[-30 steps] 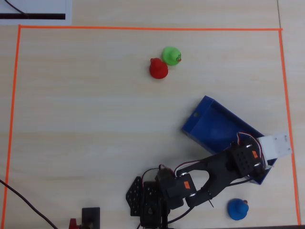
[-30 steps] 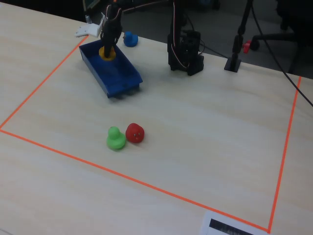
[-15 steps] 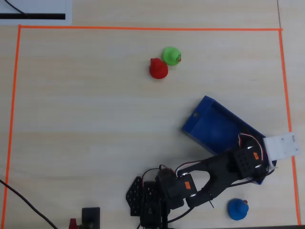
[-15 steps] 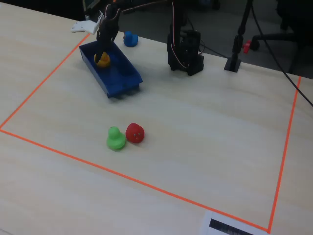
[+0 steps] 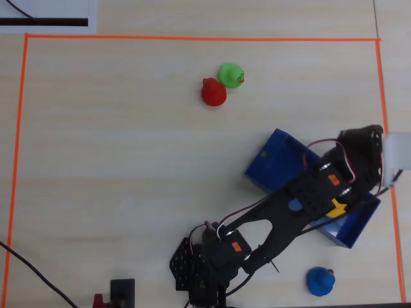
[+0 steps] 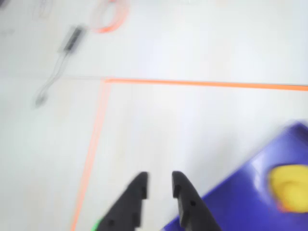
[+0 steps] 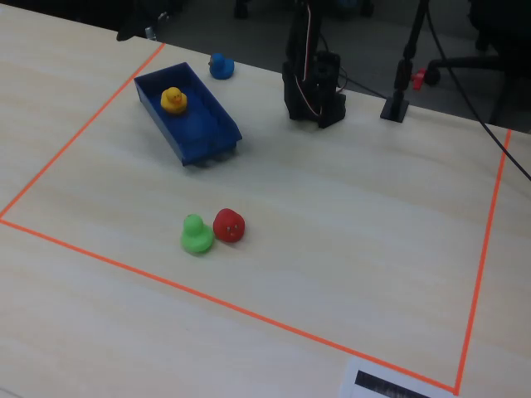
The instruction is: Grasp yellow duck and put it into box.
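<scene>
Overhead view: the black arm (image 5: 302, 205) stretches from its base at six o'clock toward three o'clock, covering the middle of the box (image 5: 273, 163), a deep-blue tray with low walls and a small hole in its short end. The yellow duck is partly hidden beneath the arm here. A blue duck (image 5: 320, 281) sits on the pale wood-grain table (image 5: 115, 160) at five o'clock, outside the box. A red duck (image 5: 212, 92) and a green duck (image 5: 230, 75) touch each other at twelve o'clock, inside the orange tape border (image 5: 192, 38).

Wrist view: the picture is blurred. The gripper (image 6: 159, 185) enters from six o'clock, its two black fingers slightly parted with nothing between them. The yellow duck (image 6: 288, 185) lies in the box (image 6: 231, 211) at four o'clock, cut off by the edge.

Fixed view: the yellow duck (image 7: 172, 99), smooth and rounded, sits upright in the far end of the box (image 7: 203, 133) at eleven o'clock. The arm rises from its base (image 7: 314, 91) out of the frame.
</scene>
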